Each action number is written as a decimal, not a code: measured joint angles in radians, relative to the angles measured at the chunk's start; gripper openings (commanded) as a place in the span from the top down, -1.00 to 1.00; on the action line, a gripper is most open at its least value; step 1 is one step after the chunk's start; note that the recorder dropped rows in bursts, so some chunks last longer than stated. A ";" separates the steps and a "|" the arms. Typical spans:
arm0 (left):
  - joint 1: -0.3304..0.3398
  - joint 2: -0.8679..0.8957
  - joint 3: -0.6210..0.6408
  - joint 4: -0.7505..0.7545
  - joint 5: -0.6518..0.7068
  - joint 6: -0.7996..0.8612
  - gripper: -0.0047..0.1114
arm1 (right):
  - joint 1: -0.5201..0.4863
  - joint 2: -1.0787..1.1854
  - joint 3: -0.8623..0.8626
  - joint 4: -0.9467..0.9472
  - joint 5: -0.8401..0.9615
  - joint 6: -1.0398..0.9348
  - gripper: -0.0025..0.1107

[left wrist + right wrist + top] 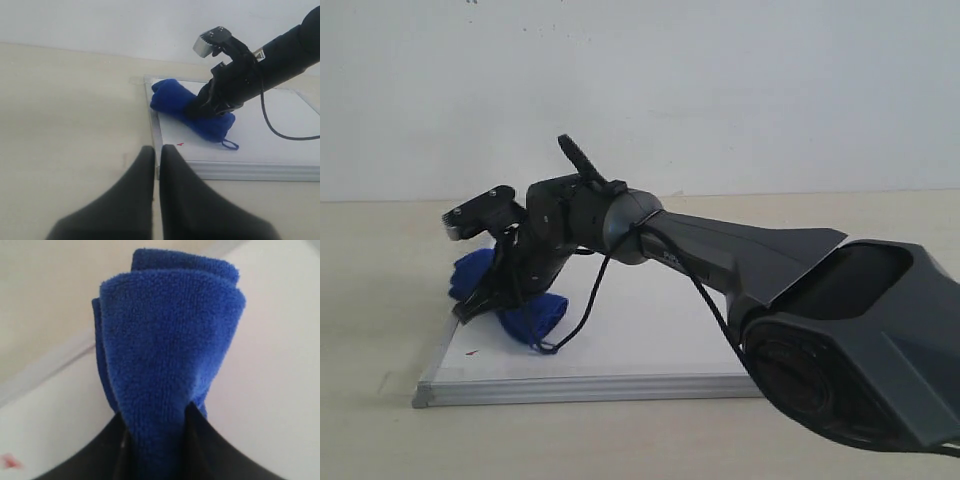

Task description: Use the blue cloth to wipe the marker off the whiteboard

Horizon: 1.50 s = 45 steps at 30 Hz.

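Clamping the folded blue cloth (165,340), the right gripper (157,421) presses it onto the whiteboard (650,340) to rub off marker (180,144).

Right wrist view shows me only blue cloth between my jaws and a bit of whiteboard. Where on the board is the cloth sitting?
Observer: The blue cloth rests on the whiteboard at its left end in the exterior view, clamped by the right gripper.
Operator: How much marker is there beyond my frame?
Observer: Only one small red fleck of marker shows, near the board's edge beside the cloth. The rest of the surface that the arm doesn't hide looks white.
Operator: And the left arm?
Observer: The left gripper is shut, apart from the cloth, pointing toward the board's near edge.
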 measured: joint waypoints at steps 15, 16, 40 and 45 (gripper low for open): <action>0.000 0.000 0.000 0.000 0.000 0.000 0.85 | 0.045 0.015 -0.041 0.131 0.061 -0.147 0.96; 0.000 0.000 0.000 0.000 0.000 0.000 0.85 | 0.060 0.015 -0.053 0.161 0.091 -0.163 0.96; 0.000 0.000 0.000 0.000 0.000 0.000 0.85 | 0.028 0.053 -0.111 -0.026 0.085 -0.067 0.96; 0.000 0.000 0.000 0.000 0.000 0.000 0.85 | 0.078 0.031 -0.125 0.055 0.207 -0.158 0.96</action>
